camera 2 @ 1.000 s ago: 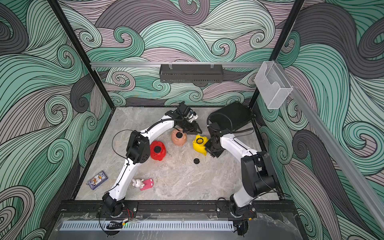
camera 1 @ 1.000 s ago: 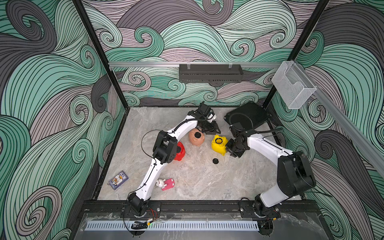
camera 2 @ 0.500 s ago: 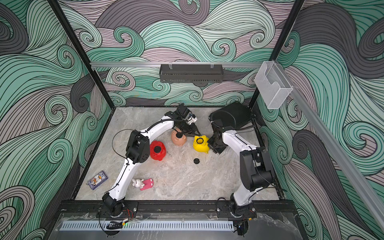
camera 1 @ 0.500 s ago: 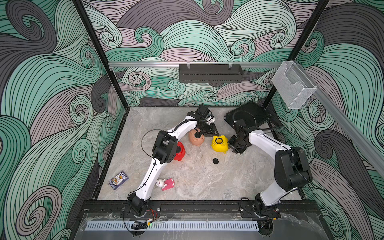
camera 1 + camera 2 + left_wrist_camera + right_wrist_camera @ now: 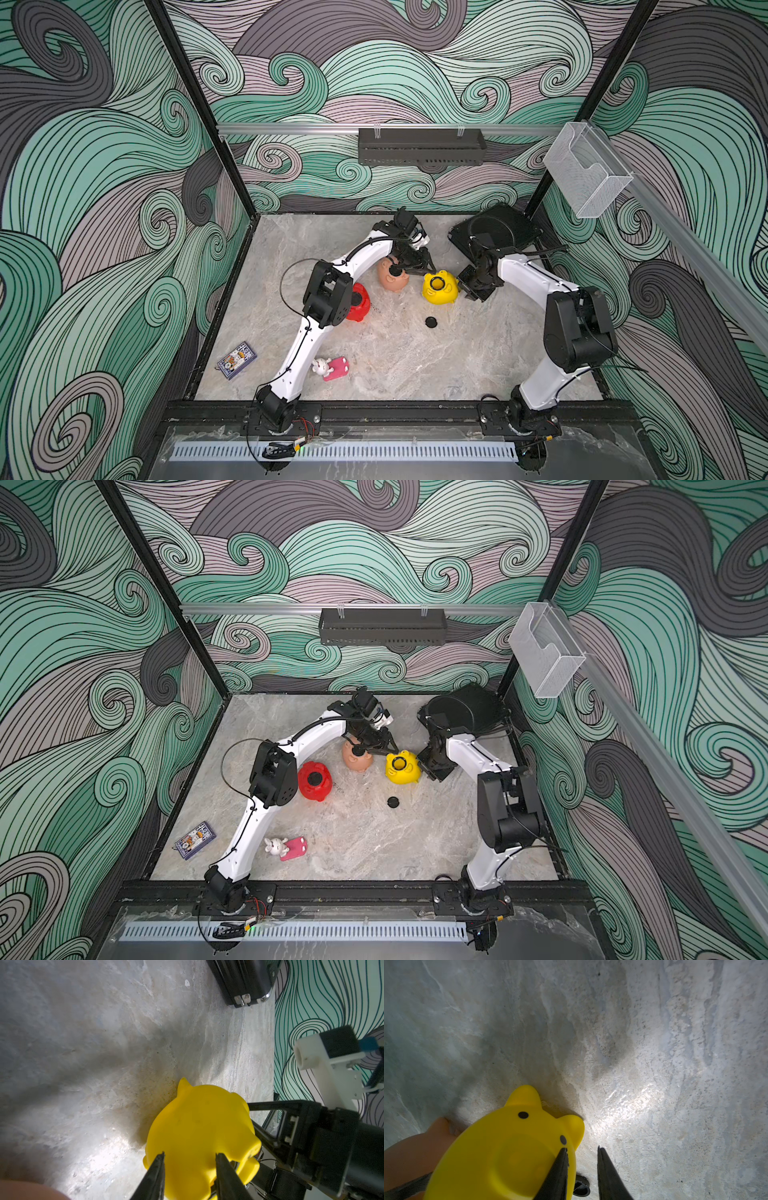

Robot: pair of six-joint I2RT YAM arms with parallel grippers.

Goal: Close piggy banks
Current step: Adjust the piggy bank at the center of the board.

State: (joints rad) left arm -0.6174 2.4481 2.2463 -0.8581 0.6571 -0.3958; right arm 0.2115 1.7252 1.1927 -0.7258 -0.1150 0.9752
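Yellow pig (image 5: 508, 1157) sits just beside right end effector (image 5: 581, 1149).

Three piggy banks (image 5: 392, 279) in row on surface (image 5: 415, 374); plug (image 5: 431, 322) before rightmost; bunny toy (image 5: 320, 366), card box (image 5: 236, 360) front-left; case (image 5: 505, 226) back-right.

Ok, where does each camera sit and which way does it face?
Both top views: high above the front edge, looking down on the table, left arm and right arm whole.
Left wrist: on the left arm, looking past the left gripper at the yellow pig, the right arm's end beyond.
Right wrist: on the right arm, looking past the right gripper at the yellow pig's face, the peach pig and a black plug.
Shared: all four show the yellow pig; the wrists see opposite sides.
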